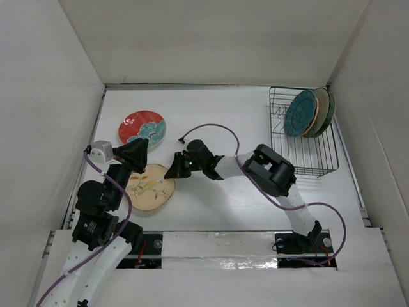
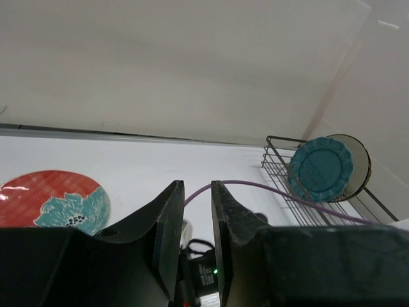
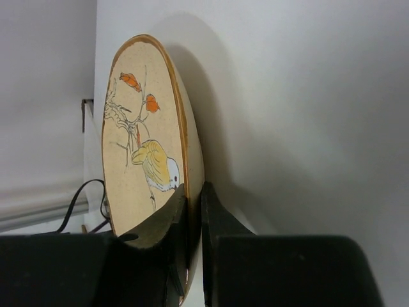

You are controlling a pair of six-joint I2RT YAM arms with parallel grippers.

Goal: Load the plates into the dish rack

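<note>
The right gripper (image 3: pixel 193 190) is clamped on only the rim of the tan plate (image 3: pixel 142 137), which could slip or swing when lifted; the left gripper (image 2: pixel 195 188), narrowly apart, seems empty.

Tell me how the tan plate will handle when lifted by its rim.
The tan plate looks rigid and smooth: it probably won't flex but might slip in the right end effector, which pinches only its rim. Gripped at one edge, it will likely tend to swing. It looks ceramic, so a drop onto the table could chip it.
</note>
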